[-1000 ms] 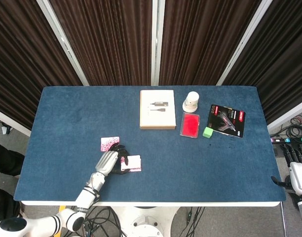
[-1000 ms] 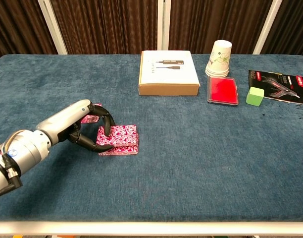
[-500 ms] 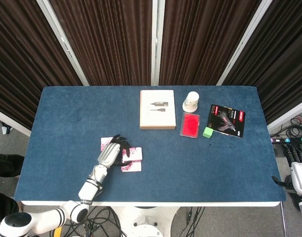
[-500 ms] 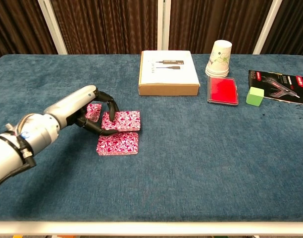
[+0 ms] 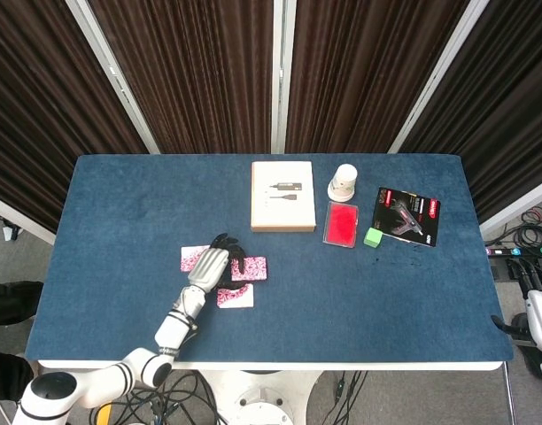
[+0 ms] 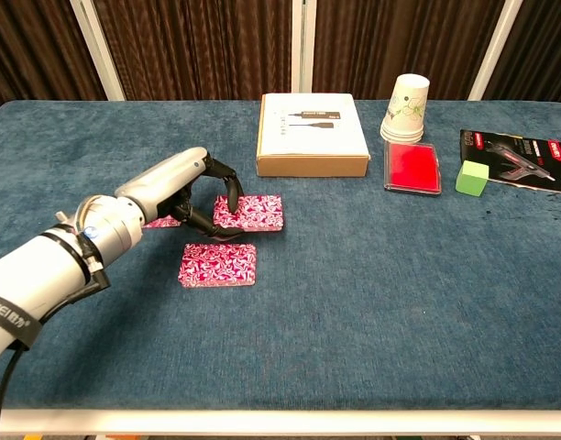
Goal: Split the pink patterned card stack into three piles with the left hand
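Observation:
My left hand (image 5: pixel 216 266) (image 6: pixel 184 188) grips a packet of pink patterned cards (image 5: pixel 251 268) (image 6: pixel 249 213) between thumb and fingers, low over the blue table (image 5: pixel 120 204). I cannot tell whether the packet touches the cloth. A second pink pile (image 5: pixel 235 297) (image 6: pixel 218 265) lies flat just nearer the front edge. A third pink pile (image 5: pixel 195 258) (image 6: pixel 161 220) lies to the left, partly hidden by the hand. My right hand (image 5: pixel 541 323) hangs off the table's right edge, cut off by the frame, fingers unclear.
At the back of the table lies a brown flat box (image 5: pixel 282 197) (image 6: pixel 312 135). Right of it stand stacked paper cups (image 5: pixel 344 182), with a red case (image 5: pixel 342 223), a green cube (image 5: pixel 372 237) and a glue-gun package (image 5: pixel 407 216) nearby.
My left hand lifted the upper part of the near pile and carried it away from me and to the right. The lower part stayed on the table.

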You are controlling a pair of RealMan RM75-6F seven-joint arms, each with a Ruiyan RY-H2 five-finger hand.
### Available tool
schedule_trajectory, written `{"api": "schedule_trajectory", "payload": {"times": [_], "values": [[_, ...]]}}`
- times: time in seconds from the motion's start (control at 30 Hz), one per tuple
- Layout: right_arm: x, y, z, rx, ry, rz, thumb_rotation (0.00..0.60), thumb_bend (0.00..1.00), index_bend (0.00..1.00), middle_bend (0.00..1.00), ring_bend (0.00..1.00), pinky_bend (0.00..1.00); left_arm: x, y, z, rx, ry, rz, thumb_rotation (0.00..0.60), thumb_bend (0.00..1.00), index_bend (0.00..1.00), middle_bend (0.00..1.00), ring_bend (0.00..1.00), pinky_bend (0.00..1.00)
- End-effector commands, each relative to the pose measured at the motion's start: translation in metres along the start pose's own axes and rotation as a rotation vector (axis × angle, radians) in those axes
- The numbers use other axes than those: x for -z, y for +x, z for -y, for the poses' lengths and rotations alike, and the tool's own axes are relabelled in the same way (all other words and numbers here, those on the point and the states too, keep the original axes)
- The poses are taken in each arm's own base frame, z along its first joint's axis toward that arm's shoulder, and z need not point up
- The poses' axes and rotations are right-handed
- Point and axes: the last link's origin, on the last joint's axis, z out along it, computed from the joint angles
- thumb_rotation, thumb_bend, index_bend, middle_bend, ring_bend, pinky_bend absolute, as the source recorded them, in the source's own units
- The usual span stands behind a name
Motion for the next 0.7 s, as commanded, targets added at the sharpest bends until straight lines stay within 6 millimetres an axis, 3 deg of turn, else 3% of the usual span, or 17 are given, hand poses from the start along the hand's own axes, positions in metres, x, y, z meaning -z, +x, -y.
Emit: {"api": "schedule_trajectory", "payload": {"times": [0.03, 0.37, 0.6, 0.7], "values": [[-0.0001, 0.0006, -0.0003, -0.001, 0.000, -0.002, 0.600, 0.09, 0.00, 0.00, 0.00, 0.00, -0.0031, -0.0033, -0.0002, -0.004, 0.005, 0.007, 0.600, 0.27, 0.61, 0.47, 0.16, 0.07], [-0.0012, -0.0007, -0.0034, -0.007, -0.008, 0.005, 0.600, 0.09, 0.00, 0.00, 0.00, 0.00, -0.0070, -0.0107, 0.0003, -0.010, 0.007, 0.010, 0.600, 0.28, 0.59, 0.47, 0.16, 0.07], [-0.0006, -0.0006, -0.0053, -0.007, -0.010, 0.002, 0.600, 0.09, 0.00, 0.00, 0.00, 0.00, -0.0052, -0.0096, 0.0014, -0.003, -0.013, -0.002, 0.600, 0.23, 0.40, 0.37, 0.14, 0.07], [-0.0001, -0.0005, -0.0052, -0.007, -0.009, 0.001, 0.600, 0.09, 0.00, 0.00, 0.00, 0.00, -0.0051, -0.0088, 0.0024, -0.002, -0.016, -0.010, 0.600, 0.23, 0.37, 0.35, 0.13, 0.07]]}}
